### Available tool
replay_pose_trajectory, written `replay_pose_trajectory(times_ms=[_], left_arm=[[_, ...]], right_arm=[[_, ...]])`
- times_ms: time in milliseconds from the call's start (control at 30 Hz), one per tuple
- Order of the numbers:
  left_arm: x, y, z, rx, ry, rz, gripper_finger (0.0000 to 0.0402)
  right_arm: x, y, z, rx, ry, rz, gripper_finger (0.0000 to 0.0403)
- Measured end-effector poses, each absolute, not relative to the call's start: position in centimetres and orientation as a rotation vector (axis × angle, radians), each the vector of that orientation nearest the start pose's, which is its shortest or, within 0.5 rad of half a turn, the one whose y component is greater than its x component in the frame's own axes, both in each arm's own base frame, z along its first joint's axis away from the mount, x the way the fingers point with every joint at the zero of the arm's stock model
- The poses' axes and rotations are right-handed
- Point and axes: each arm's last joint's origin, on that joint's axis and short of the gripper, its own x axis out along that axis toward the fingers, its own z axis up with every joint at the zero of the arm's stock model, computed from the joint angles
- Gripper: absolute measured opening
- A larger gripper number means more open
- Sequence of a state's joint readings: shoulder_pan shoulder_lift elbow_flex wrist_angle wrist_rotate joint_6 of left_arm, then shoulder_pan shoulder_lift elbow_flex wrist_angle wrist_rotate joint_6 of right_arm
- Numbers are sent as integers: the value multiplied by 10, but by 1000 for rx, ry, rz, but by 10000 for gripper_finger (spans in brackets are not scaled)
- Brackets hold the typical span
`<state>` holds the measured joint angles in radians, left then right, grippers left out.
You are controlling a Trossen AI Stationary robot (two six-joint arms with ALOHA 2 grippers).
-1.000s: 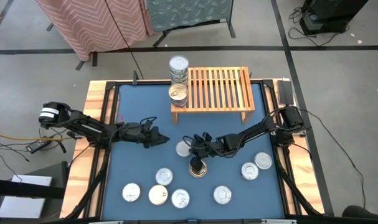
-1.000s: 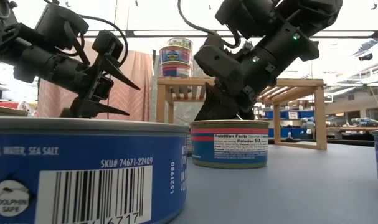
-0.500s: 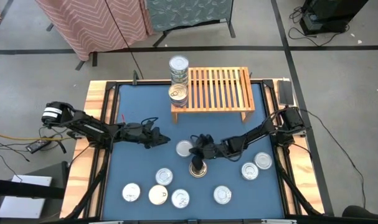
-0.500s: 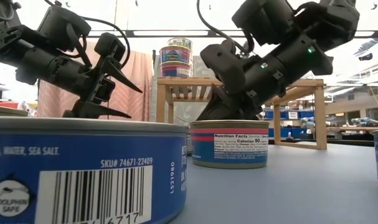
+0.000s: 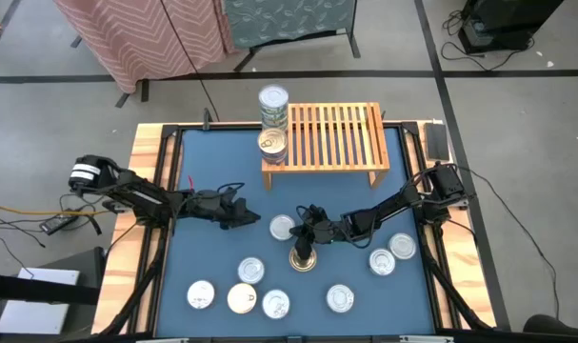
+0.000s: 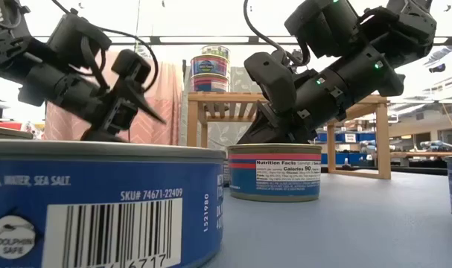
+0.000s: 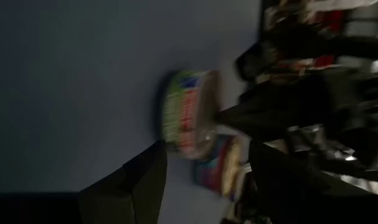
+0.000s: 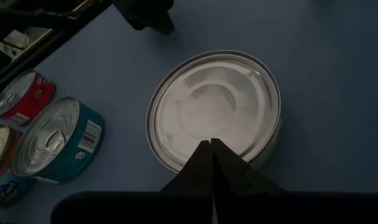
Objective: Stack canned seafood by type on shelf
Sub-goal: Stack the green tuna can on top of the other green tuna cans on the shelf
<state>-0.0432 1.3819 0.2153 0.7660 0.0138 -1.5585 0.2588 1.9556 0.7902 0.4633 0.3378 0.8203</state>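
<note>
Rigid, slick tin (image 8: pixel 213 111) before the shelf (image 5: pixel 324 136): right gripper (image 8: pixel 210 149) pinched shut above; left gripper (image 5: pixel 253 218) part-open beside; grasp its rim.

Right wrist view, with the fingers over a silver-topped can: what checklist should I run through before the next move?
1. Right gripper open for a grasp: not ok, it is shut above the silver-topped can.
2. Fingertips touching that lid: cannot tell.
3. Left gripper empty: ok, open and holding nothing.
4. Free slats on the shelf: ok, cans sit only at its left end.
5. Grippers apart: ok, though close together.
</note>
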Motion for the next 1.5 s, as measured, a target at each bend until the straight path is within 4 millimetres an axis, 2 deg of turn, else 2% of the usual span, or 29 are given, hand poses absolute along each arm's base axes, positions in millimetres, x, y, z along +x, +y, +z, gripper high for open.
replay_pose_trajectory(times_ms=[133, 533, 1167, 1500], left_arm=[[214, -11, 111, -1522, 418, 309, 229], [254, -14, 107, -1522, 400, 232, 229], [253, -14, 101, -1470, 446, 278, 230], [257, -14, 103, -1405, 449, 251, 247]], right_arm=[[334, 79, 85, 574, 594, -339, 0], [330, 77, 82, 587, 570, -320, 0], [331, 74, 82, 527, 581, -291, 0], [331, 74, 82, 505, 588, -275, 0]])
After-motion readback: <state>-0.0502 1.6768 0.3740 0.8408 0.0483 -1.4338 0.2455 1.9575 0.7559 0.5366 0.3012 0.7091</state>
